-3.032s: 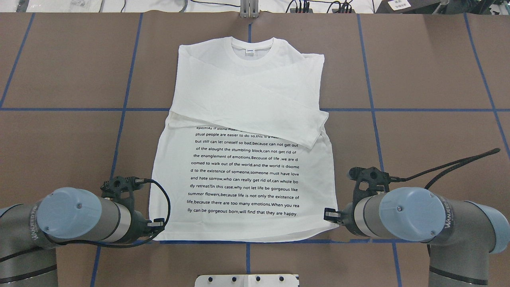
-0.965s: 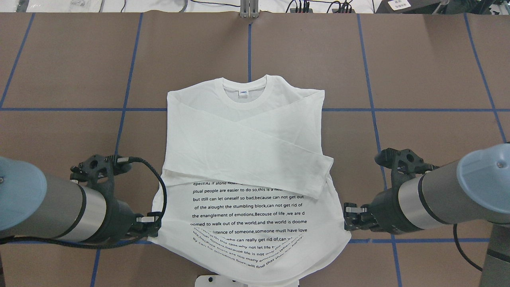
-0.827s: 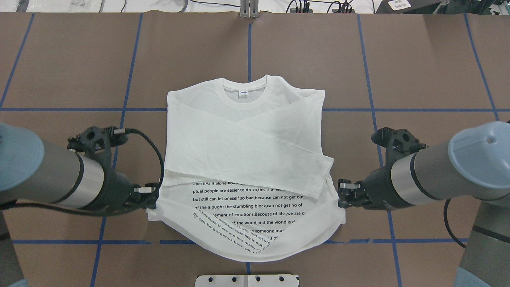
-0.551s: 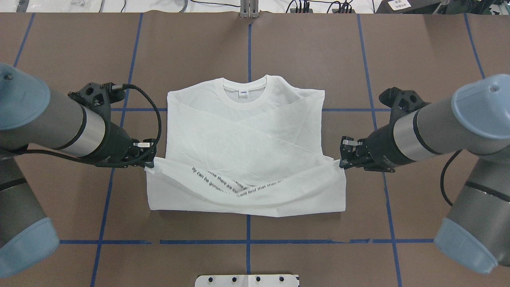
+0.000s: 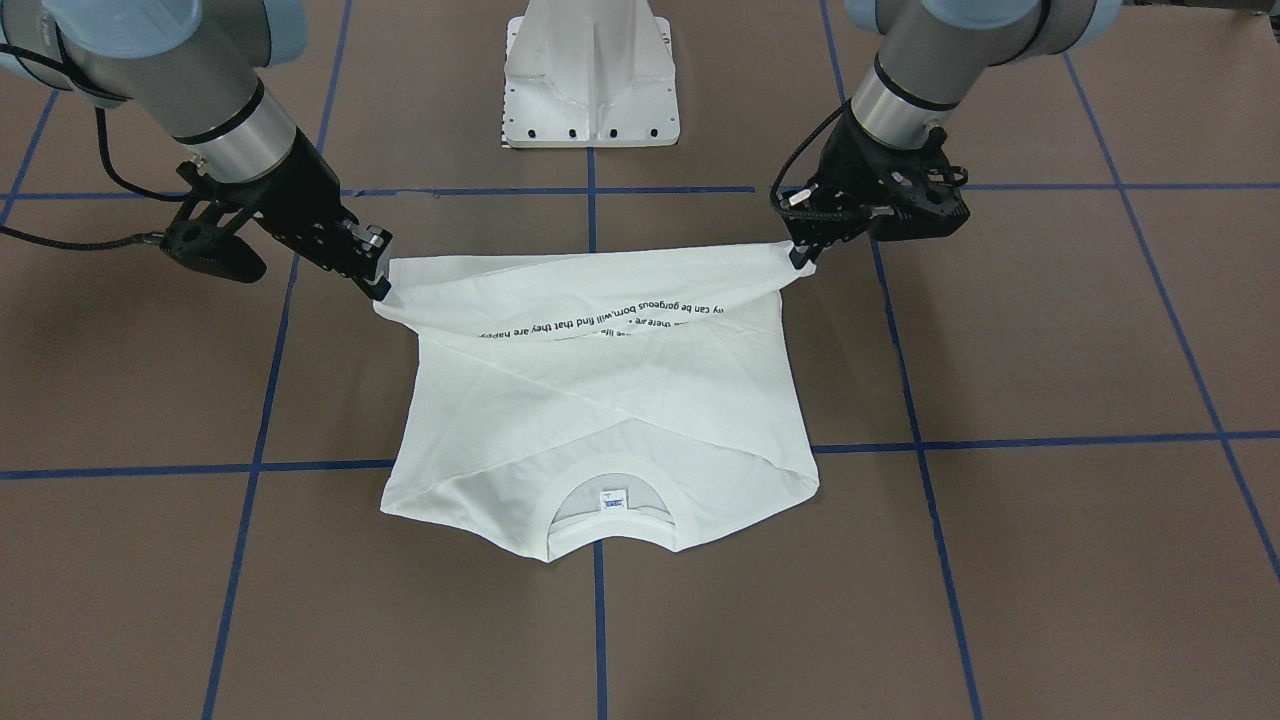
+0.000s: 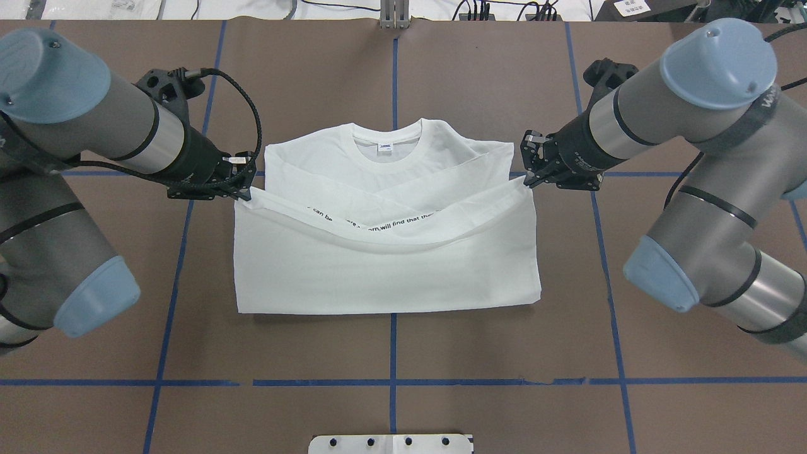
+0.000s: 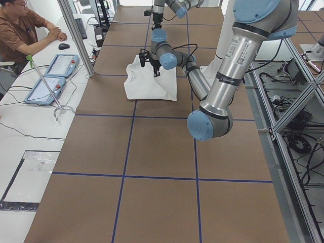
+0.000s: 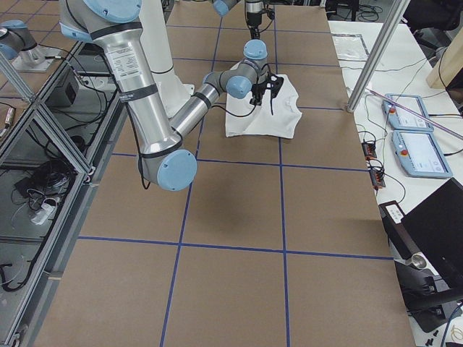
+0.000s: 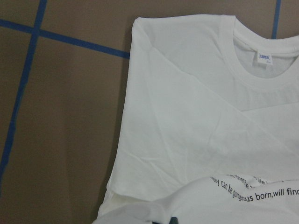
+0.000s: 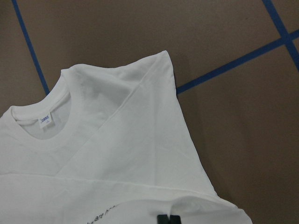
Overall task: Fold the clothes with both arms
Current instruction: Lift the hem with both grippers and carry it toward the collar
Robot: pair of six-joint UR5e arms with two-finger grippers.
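Both grippers clamped on the hem corners, shirt half-doubled at mid-frame.

Overhead, the black two-finger left gripper (image 6: 244,190) at centre left has its jaws nipped almost together on one hem corner of the white long-sleeved cotton shirt (image 6: 384,277). At centre right, the black two-finger right gripper (image 6: 528,178) pinches the other corner just as narrowly. The hem sags between them with a line of black printed text (image 6: 378,224) along it, just below the ribbed round collar (image 6: 388,133). The shirt lies on the brown table (image 6: 504,328), which is crossed by blue tape lines (image 6: 315,382). The front-facing view shows the hem raised clear of the shirt's body, which the overhead view flattens. The right wrist view catches black fingertips (image 10: 163,219) biting cloth at its bottom edge, and the left wrist view shows the small collar label (image 9: 264,58) at upper right.
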